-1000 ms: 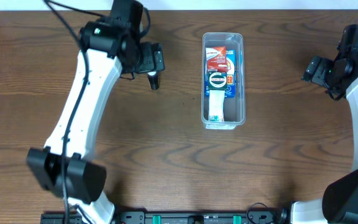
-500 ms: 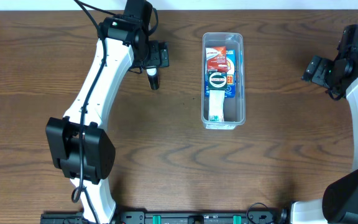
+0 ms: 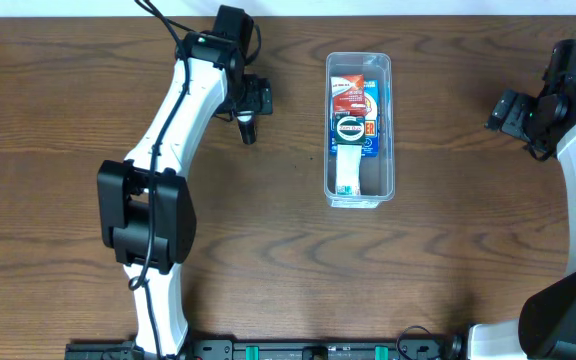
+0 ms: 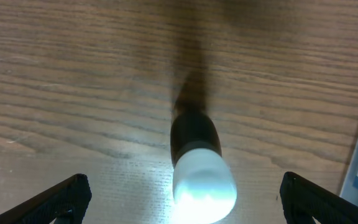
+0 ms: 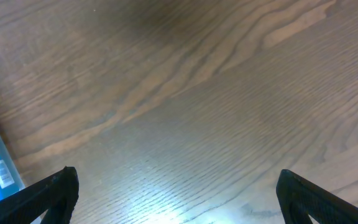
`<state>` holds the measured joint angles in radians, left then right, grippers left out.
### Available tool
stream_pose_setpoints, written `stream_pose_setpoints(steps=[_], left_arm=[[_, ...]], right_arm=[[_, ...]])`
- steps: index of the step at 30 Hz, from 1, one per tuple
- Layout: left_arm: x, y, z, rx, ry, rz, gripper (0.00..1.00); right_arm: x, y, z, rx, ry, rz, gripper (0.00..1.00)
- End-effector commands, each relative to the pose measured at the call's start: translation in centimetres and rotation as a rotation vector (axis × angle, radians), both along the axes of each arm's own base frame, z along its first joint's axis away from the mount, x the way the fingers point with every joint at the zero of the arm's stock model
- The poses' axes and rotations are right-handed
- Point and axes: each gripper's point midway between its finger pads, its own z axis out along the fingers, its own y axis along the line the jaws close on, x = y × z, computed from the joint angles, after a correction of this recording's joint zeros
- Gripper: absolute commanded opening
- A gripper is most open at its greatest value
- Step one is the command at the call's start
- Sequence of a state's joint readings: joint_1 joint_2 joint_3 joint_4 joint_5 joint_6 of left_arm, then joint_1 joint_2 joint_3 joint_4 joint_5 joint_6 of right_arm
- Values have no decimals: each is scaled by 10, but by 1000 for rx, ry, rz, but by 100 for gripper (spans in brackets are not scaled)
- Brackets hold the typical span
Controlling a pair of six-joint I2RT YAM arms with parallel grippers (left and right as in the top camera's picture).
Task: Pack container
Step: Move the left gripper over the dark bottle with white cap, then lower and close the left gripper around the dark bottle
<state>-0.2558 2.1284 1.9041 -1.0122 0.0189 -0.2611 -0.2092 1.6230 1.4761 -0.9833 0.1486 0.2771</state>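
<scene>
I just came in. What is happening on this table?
Two robot arms are packing a clear container, which already holds a blue and red package. The left gripper hovers open over a small dark tube with a white cap on the table, not yet gripped. The right gripper is open at the right, holding nothing.

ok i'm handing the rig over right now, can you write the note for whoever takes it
Left gripper: open, over a small dark white-capped tube on the table left of the container; not gripped.
Right gripper: open, empty, above bare table right of the container.
Done: a blue-and-red packet and a white item lie in the container.
Left: likely grasp the tube and place it in.
</scene>
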Motion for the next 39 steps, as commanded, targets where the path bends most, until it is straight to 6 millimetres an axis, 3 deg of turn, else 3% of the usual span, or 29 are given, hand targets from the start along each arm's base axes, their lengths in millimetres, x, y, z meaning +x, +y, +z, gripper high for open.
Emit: stream_pose_setpoints(steps=[1,7,28,39], left_arm=[[3,6,-12,23,18,4,98],[2,6,-30,29,55,18,98],[3,7,-48,14,80,118,99],[3,7,-48,13,80,119,81]], right_arm=[[-2,-4,-2,-10,9,-2,99],[-2,-4,-2,-10,9,-2,99],[-2,-4,-2,-10,9,-2,99],[-2,-4,-2,-10,9,-2,99]])
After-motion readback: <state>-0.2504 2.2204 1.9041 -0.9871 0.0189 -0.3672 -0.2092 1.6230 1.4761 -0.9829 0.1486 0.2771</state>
